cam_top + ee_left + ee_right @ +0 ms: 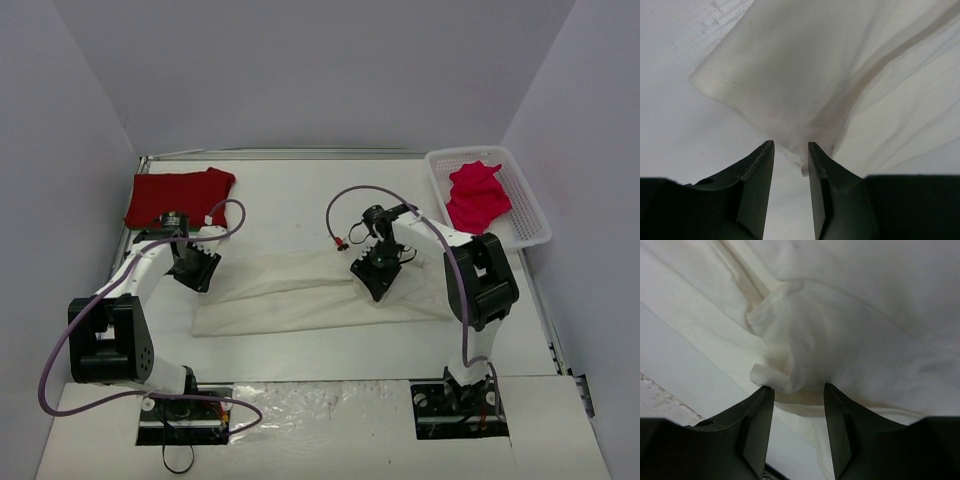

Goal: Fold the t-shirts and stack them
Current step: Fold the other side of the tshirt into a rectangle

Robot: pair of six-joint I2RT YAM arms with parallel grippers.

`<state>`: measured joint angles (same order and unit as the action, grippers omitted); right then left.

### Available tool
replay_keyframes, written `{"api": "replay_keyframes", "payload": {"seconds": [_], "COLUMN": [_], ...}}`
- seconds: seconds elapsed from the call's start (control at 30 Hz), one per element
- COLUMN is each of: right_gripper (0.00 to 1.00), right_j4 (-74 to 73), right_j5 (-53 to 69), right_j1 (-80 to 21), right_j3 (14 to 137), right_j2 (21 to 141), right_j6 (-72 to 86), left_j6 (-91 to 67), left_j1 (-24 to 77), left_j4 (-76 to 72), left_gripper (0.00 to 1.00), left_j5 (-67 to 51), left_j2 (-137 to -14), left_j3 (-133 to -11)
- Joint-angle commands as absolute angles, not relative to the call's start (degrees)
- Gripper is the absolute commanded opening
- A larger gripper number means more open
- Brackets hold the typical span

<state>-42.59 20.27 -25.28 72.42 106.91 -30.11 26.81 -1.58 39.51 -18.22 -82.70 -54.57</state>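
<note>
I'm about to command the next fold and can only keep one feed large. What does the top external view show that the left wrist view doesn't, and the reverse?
Only the top external view shows the folded red t-shirt at the far left, the pinkish-red t-shirt bunched in the white lattice basket, the right gripper and both arms. Only the left wrist view shows the left gripper up close: fingers slightly apart, a cloth corner between their tips, grip unconfirmed. Both show the cream-white t-shirt on the table.

White table (300, 345), plain grey walls (300, 70) on three sides; even, soft light
</note>
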Motion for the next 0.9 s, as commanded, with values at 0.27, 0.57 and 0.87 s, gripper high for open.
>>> {"api": "replay_keyframes", "payload": {"seconds": [0.27, 0.57, 0.87], "right_gripper": [0.40, 0.41, 0.43], "right_j4": [-45.0, -45.4, -47.4], "right_j5": [25.0, 25.8, 22.7], "right_j1": [-31.2, -31.6, -31.9], "right_j3": [70.7, 67.8, 70.5], "right_j2": [109.1, 108.1, 107.4], "right_j6": [-31.1, -31.5, -31.5], "left_j6": [27.2, 27.1, 27.1], "left_j1": [-1.8, -1.9, -2.1], "left_j4": [39.7, 39.6, 39.6], "left_gripper": [0.32, 0.32, 0.32], "left_j5": [-18.7, -18.4, -18.5], "left_j2": [-81.3, -81.3, -81.1], "left_j3": [-54.7, -54.7, -54.6]}}
